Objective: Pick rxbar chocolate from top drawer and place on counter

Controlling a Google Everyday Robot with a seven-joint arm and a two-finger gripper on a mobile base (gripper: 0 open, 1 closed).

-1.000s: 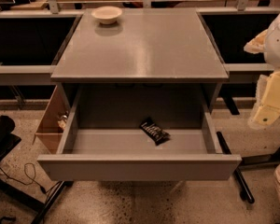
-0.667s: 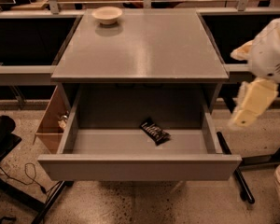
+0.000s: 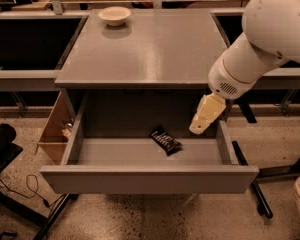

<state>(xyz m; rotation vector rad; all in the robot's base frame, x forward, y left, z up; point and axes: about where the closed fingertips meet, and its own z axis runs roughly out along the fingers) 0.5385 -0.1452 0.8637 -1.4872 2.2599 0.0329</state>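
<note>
Gripper [image 3: 197, 128] hangs at the right of the frame, over the right rear corner of the open top drawer [image 3: 150, 179], pointing down and left from the white arm [image 3: 270, 34] that fills the upper right. Whether it is open or closed cannot be told; it has hold of nothing. The rxbar chocolate [image 3: 165, 140] lies flat and slanted on the drawer floor, just right of centre, near the tip but apart from it. Above, the counter [image 3: 150, 54] carries 1 white bowl [image 3: 114, 15] at its upper left corner.
</note>
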